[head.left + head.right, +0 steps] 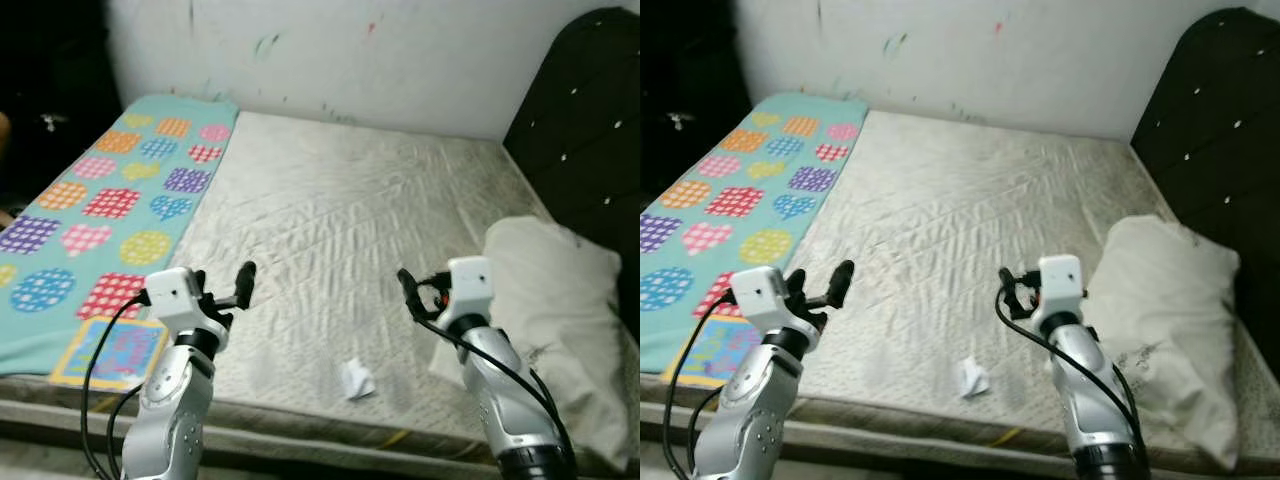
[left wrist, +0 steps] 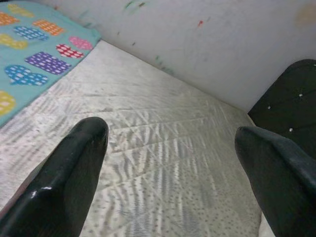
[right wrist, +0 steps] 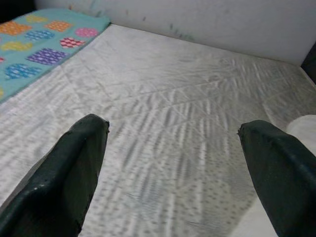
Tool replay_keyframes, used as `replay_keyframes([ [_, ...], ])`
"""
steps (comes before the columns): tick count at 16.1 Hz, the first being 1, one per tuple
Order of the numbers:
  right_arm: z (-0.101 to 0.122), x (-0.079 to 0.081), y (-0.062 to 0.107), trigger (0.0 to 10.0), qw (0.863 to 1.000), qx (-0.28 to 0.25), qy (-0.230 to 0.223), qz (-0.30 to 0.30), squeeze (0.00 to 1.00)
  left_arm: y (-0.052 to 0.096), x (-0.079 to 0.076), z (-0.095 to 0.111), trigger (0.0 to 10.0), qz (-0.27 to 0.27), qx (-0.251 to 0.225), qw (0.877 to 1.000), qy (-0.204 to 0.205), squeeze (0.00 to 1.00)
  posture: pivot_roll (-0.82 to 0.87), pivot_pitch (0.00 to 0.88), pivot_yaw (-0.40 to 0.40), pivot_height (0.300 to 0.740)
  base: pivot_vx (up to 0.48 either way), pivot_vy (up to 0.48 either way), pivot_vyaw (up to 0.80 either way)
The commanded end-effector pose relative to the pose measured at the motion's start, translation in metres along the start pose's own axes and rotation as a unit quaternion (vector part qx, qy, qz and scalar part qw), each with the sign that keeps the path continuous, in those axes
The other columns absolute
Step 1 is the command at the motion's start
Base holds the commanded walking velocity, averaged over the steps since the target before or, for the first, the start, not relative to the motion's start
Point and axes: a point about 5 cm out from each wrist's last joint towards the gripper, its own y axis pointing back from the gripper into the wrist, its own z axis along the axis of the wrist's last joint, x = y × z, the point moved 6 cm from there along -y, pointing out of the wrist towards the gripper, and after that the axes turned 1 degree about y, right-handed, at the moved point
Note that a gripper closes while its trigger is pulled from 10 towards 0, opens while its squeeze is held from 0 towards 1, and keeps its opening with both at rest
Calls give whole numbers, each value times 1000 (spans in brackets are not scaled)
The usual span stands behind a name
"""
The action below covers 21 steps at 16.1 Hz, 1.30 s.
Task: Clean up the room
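A small crumpled white paper (image 1: 357,380) lies on the bare grey mattress (image 1: 340,190) near its front edge, between my two arms. My left gripper (image 1: 225,283) hovers open over the mattress beside the teal blanket's edge, left of the paper. To the paper's right and a little farther back, my right gripper (image 1: 415,290) is held open above the mattress. Both wrist views look along wide-spread black fingers (image 2: 74,168) (image 3: 69,163) across the quilted surface, with nothing between them.
A teal blanket (image 1: 110,200) with coloured hearts and dots covers the mattress's left side. A white pillow (image 1: 550,300) lies at the right, against a black padded headboard (image 1: 585,120). A marked white wall (image 1: 350,50) runs behind the bed.
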Motion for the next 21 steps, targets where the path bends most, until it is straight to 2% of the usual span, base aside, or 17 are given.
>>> replay_keyframes([
  [1,0,-10,1,10000,1000,2,6,-10,0,-2,-11,4,10000,-13,-8,1000,-1,0,-76,0,-49,740,0,0,0],
  [15,2,-11,-2,10000,1000,4,5,-12,0,-4,-9,6,10000,-11,-12,1000,2,0,-73,0,-55,740,0,0,0],
  [18,1,-11,-1,10000,1000,3,8,-12,0,-3,-9,4,10000,-10,-8,1000,5,0,-75,0,-56,740,0,480,0],
  [21,2,-12,-1,10000,1000,2,10,-12,0,-4,-10,5,10000,-10,-13,1000,4,0,-76,0,-57,740,0,0,0],
])
